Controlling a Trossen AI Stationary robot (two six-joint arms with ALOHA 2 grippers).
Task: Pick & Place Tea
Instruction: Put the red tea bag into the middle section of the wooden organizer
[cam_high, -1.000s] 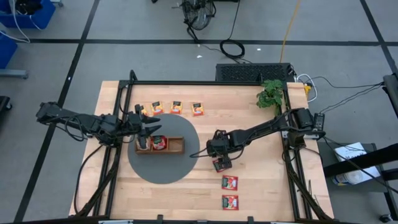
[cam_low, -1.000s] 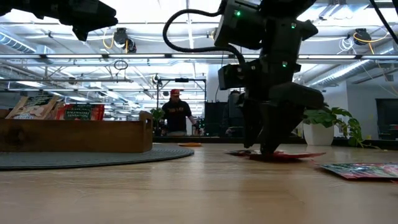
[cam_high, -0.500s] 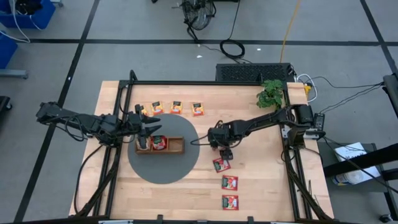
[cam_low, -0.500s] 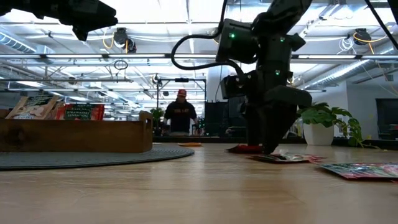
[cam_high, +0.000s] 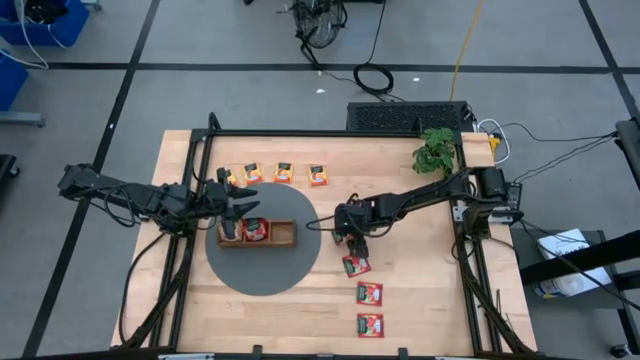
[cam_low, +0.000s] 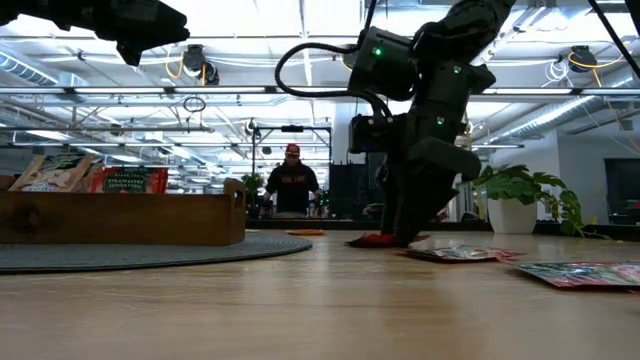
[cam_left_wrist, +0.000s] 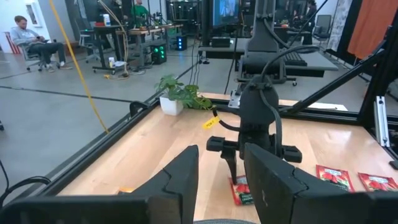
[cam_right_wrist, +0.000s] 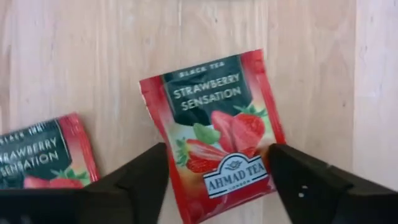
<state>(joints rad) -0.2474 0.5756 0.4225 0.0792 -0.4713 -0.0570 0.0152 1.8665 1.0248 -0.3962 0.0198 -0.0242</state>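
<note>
A red-and-green tea packet lies flat on the wooden table. My right gripper points down over it, open, with one finger beside each of its side edges. In the high view the right gripper hides this packet. In the low view its red edge shows at the fingers' foot. A second red packet lies just nearer. My left gripper hovers open and level above the wooden tray, with nothing between its fingers. My right gripper comes from above with its fingertips down at table height beside the packet's two side edges. I cannot tell whether they touch it. The packet lies flat on the table.
The tray stands on a round grey mat and holds red packets. Several orange-yellow packets lie in a row near the far edge. Two more red packets lie toward the near edge. A potted plant stands far right.
My right gripper has left the red packet it stood over, which stays flat on the table. It has moved toward the far edge, then sunk over the neighbouring red packet.
</note>
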